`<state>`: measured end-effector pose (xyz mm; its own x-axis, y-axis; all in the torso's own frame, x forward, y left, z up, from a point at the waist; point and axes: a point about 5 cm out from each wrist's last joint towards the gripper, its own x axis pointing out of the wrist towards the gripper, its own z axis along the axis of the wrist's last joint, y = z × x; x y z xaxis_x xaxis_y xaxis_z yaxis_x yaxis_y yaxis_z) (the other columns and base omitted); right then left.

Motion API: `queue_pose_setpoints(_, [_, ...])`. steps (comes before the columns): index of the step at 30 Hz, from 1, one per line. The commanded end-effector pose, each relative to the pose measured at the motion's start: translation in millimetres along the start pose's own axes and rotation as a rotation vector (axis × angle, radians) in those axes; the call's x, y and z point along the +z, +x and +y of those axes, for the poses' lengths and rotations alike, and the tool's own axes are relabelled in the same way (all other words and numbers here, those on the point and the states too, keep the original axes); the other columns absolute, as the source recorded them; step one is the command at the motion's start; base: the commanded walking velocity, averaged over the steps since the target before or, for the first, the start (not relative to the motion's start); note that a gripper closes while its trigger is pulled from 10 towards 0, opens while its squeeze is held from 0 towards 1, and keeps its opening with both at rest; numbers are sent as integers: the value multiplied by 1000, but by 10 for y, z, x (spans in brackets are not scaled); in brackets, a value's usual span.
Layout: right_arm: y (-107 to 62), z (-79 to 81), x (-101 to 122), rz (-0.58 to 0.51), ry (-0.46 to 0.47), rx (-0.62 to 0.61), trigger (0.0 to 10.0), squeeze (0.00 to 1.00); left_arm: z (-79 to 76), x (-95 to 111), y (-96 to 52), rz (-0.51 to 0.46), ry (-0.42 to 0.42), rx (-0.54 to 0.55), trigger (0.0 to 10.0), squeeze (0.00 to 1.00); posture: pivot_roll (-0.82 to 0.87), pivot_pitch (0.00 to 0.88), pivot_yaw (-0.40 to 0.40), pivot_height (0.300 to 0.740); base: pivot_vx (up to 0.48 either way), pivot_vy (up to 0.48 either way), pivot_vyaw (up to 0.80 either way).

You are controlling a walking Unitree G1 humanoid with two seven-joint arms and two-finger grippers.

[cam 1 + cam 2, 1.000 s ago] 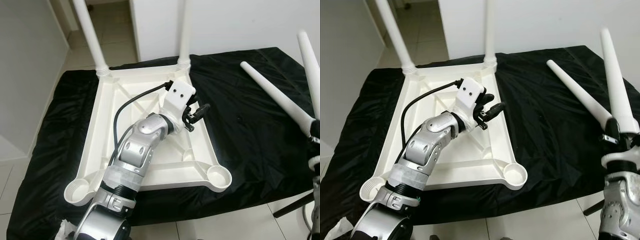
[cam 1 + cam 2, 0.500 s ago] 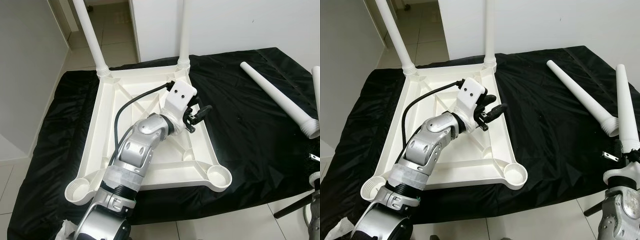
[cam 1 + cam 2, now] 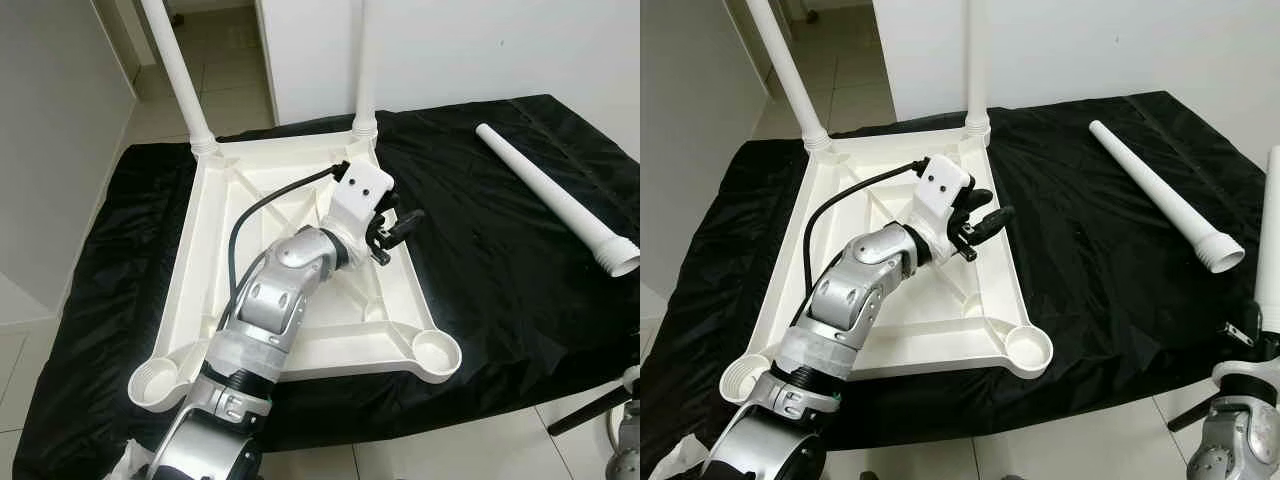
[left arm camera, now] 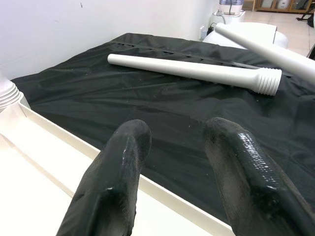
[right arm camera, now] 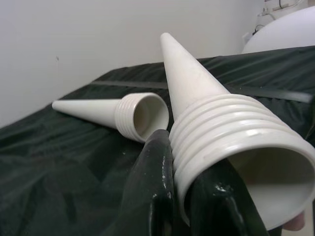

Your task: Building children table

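White ribbed leg (image 5: 231, 132) pinched in right tool (image 5: 189, 196), black cloth (image 3: 500, 260) beneath

Left arm: bent, reached forward toward 1 o'clock; left gripper (image 3: 396, 228) parted. Right gripper (image 5: 184, 196) at 4 o'clock, clamped on a table leg (image 5: 216, 132).

The scene is evenly and brightly lit, with no hard shadows cast on the black cloth (image 3: 500, 280). Soft sheen is seen along the cloth's folds, and the white tabletop (image 3: 300, 330) is rendered near overexposure, its ribs kept faintly visible. Small highlights are caught on the silver left arm (image 3: 285, 300). Both head views are sharp, without motion blur. In the left wrist view, glossy glare is shown on the near fingers (image 4: 246, 167), which are slightly soft. In the right wrist view, the held leg (image 5: 236, 142) is blurred at its rim.
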<state>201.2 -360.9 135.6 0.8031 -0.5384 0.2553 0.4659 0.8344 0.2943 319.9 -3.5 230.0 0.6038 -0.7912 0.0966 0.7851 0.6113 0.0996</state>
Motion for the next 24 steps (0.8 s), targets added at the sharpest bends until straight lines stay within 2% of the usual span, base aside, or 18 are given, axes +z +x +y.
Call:
queue_pose_setpoints(1, [-27, 7, -115, 69, -50, 41, 10000, 0, 33, 50, 47, -22, -16, 100, 10000, 0, -200, 47, 77, 740, 0, 0, 0])
queue_pose_setpoints(14, [-43, 53, -315, 207, -99, 159, 10000, 0, 62, 87, 59, -32, -12, 111, 10000, 0, -191, 38, 77, 740, 0, 0, 0])
queue_pose_setpoints(15, [-41, 123, -388, 261, -161, 262, 10000, 0, 76, 100, 63, -34, -7, 113, 10000, 0, -189, 35, 80, 740, 0, 0, 0])
queue_pose_setpoints(16, [-40, 146, -408, 276, -174, 294, 10000, 0, 80, 102, 65, -34, -6, 114, 10000, 0, -189, 35, 80, 740, 0, 0, 0])
queue_pose_setpoints(17, [-40, 146, -408, 276, -174, 294, 10000, 0, 80, 102, 65, -34, -6, 114, 10000, 0, -189, 35, 80, 740, 0, 0, 0])
queue_pose_setpoints(20, [-23, 275, -431, 311, -202, 438, 10000, 0, 86, 119, 75, -38, -4, 114, 10000, 0, -189, 35, 81, 740, 0, 0, 0])
queue_pose_setpoints(21, [-23, 275, -431, 311, -202, 438, 10000, 0, 86, 119, 75, -38, -4, 114, 10000, 0, -189, 35, 81, 740, 0, 0, 0])
queue_pose_setpoints(22, [-33, 359, -436, 333, -210, 532, 10000, 0, 86, 129, 83, -41, -3, 113, 10000, 0, -187, 34, 79, 740, 0, 0, 0])
queue_pose_setpoints(24, [-39, 381, -440, 347, -208, 559, 10000, 0, 85, 133, 85, -42, -3, 113, 10000, 0, -187, 34, 79, 740, 0, 0, 0])
